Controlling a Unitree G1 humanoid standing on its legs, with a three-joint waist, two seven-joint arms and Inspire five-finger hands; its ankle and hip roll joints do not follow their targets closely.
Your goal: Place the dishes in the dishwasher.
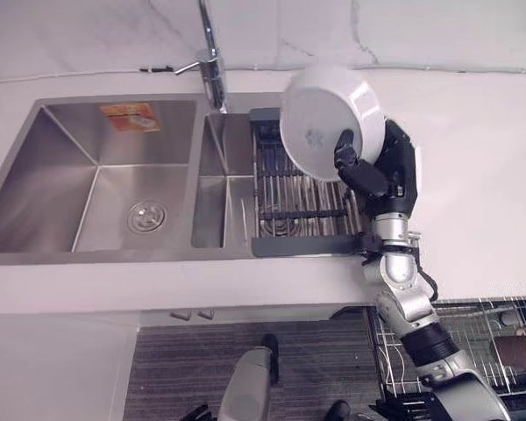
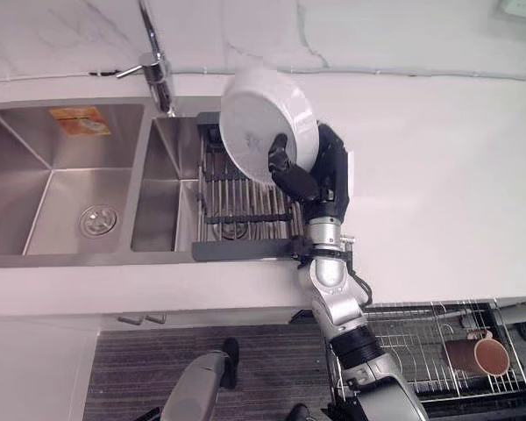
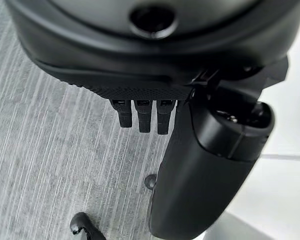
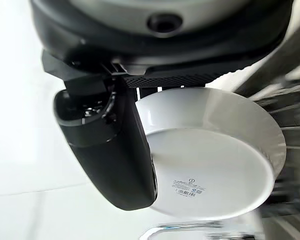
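Holding the white bowl (image 1: 329, 118) in the right hand (image 1: 381, 171), curled round the rim with the thumb pressed across the underside. Tilted up on edge, hanging above the wire sink rack (image 1: 289, 206) in the smaller right basin, just beside the faucet (image 1: 212, 66).

Likely to slip first of all: a glazed, smooth bowl, pinched at one side of the rim only, with most of its weight well out from the grip. Any quick swing or turn of the wrist risks levering it loose and dropping it onto the rack or the steel basin, enough to chip or crack it. Also a risk of clipping the faucet on a swing to the left, or of knocking the front edge of the desk (image 1: 473, 175) on the way down.

Still to travel: down and to the right, over the desk edge, to the open dishwasher rack (image 2: 421, 342) below, well apart from the bowl. Already holding a brown mug (image 2: 478, 355) near its far right side; best to aim for the bare wires and avoid striking the mug.

Left hand (image 3: 205, 165) hanging low over the grey floor (image 3: 50, 150), apparently idle; it is open. Large left basin (image 1: 96, 175) bare apart from a sticker (image 1: 130, 116).
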